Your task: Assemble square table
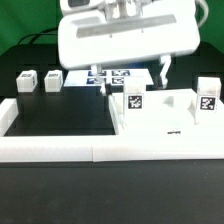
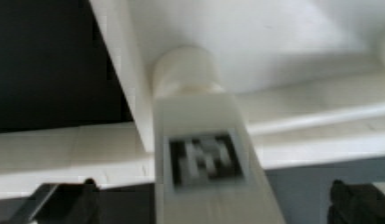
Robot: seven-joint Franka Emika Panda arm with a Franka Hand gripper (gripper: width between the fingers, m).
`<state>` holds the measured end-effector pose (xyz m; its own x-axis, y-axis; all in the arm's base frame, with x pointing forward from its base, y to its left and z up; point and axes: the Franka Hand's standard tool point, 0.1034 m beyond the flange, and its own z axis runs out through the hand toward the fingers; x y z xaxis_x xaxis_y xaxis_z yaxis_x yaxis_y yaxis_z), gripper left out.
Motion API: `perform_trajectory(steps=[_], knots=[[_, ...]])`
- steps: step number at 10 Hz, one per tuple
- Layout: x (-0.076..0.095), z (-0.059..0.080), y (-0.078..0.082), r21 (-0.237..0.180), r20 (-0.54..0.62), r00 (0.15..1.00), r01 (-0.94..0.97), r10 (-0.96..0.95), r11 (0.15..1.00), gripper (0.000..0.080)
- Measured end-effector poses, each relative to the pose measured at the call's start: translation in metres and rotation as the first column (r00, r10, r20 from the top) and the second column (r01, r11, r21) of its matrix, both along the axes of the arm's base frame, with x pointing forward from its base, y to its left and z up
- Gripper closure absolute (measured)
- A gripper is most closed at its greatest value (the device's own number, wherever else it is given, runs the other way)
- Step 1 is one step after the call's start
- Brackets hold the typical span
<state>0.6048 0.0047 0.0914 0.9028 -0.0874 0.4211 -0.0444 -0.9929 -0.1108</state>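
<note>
The large white square plastic tabletop point(image 1: 170, 122) lies on the black counter point(image 1: 55, 115) at the exterior view's right, tucked against the long low white border wall point(image 1: 60, 150). Two small white tagged leg posts stand upright on it: the left post point(image 1: 132, 98) and the right post point(image 1: 207, 95). The end effector point(image 1: 133, 77) hangs over the left post point(image 2: 207, 150), jaws spread wide. Its dark fingertips point(image 2: 64, 200) flank the post and, as far as the blurred wrist view shows, do not touch it. The arm points down at a tilt. Two spare posts point(image 1: 25, 80) point(image 1: 52, 79) stand close together at the left, with the marker board point(image 1: 110, 75) behind.
</note>
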Motion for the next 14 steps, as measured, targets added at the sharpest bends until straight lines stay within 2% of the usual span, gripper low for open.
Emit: perform_trajectory(steps=[1,2,4,6,9,10,11,13,14], knots=[[-0.006,-0.008,0.009,0.04,-0.114,0.994,0.008,-0.003,0.999,0.0151],[-0.001,-0.005,0.01,0.054,-0.158,0.987,0.013,-0.004,0.998,0.0151],[-0.004,-0.008,0.014,0.107,-0.32,0.947,0.007,0.028,0.994,0.0151],[-0.004,-0.008,0.015,0.133,-0.387,0.921,-0.001,0.052,0.991,0.0151],[-0.003,-0.008,0.014,0.129,-0.378,0.924,0.0,0.05,0.992,0.0151],[-0.003,-0.007,0.006,0.108,-0.403,0.913,-0.014,0.057,0.994,0.0151],[0.003,-0.005,-0.002,0.067,-0.399,0.916,-0.021,0.046,0.998,0.0151],[0.001,-0.016,-0.005,0.065,-0.398,0.917,-0.016,0.041,0.998,0.0151],[0.002,-0.018,-0.006,0.065,-0.399,0.916,-0.01,0.035,0.998,0.0151]])
